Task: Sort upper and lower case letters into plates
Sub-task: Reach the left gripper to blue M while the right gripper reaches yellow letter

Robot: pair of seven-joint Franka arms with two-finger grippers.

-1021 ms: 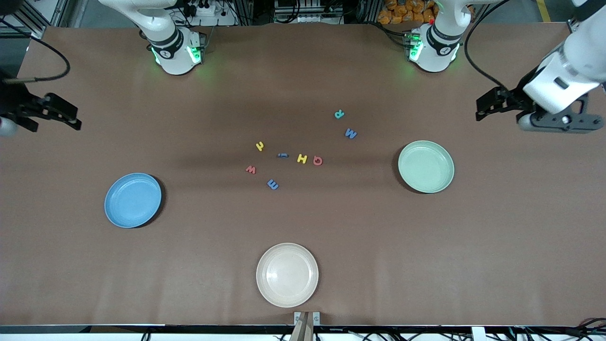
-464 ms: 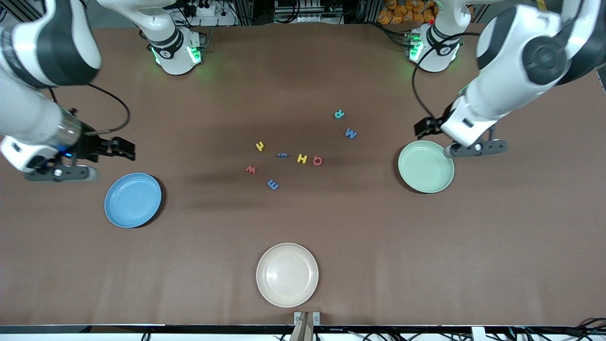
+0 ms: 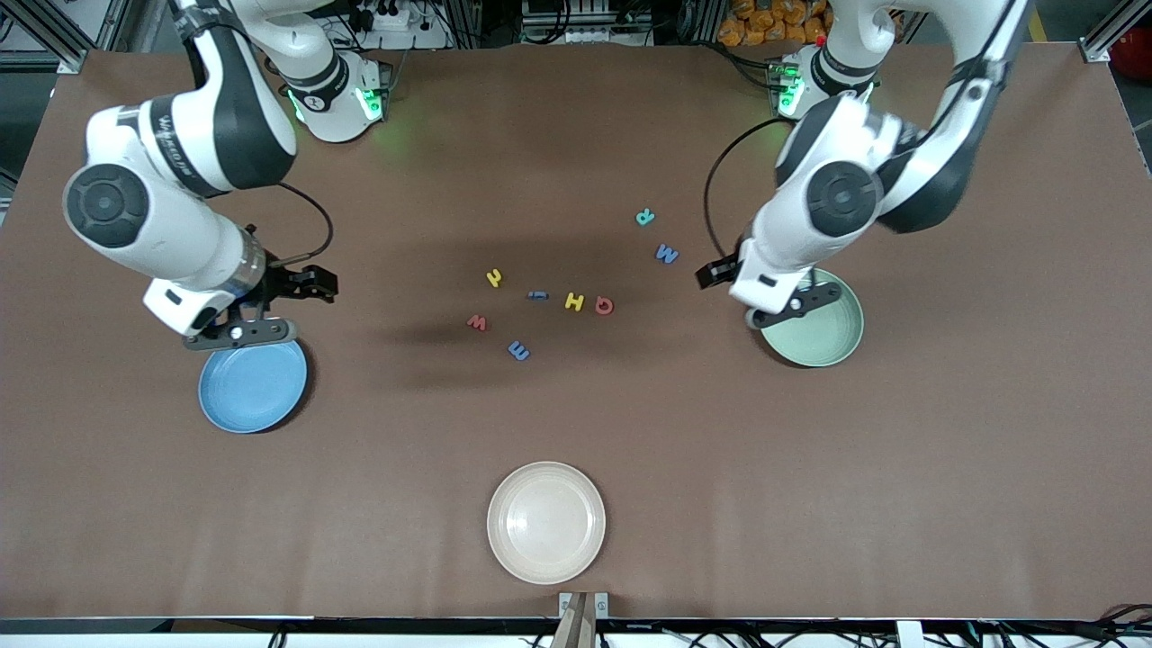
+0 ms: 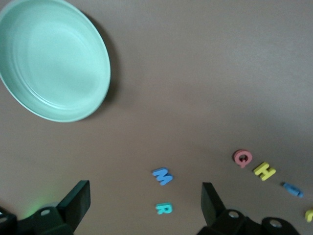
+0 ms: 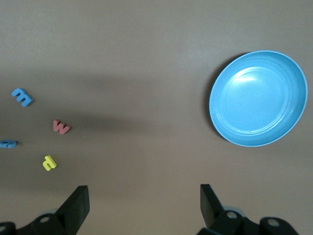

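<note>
Letters on table, plates apart.

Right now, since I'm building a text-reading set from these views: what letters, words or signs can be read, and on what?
"R": teal letter
"M": larger blue letter
"Q": salmon round letter
"H": yellow blocky letter
"m": rounded blue letter
"w": salmon zigzag letter
"i": thin blue letter
Small yellow letter: cannot tell which it is.
Lettering on the right arm: too blurred to read.
</note>
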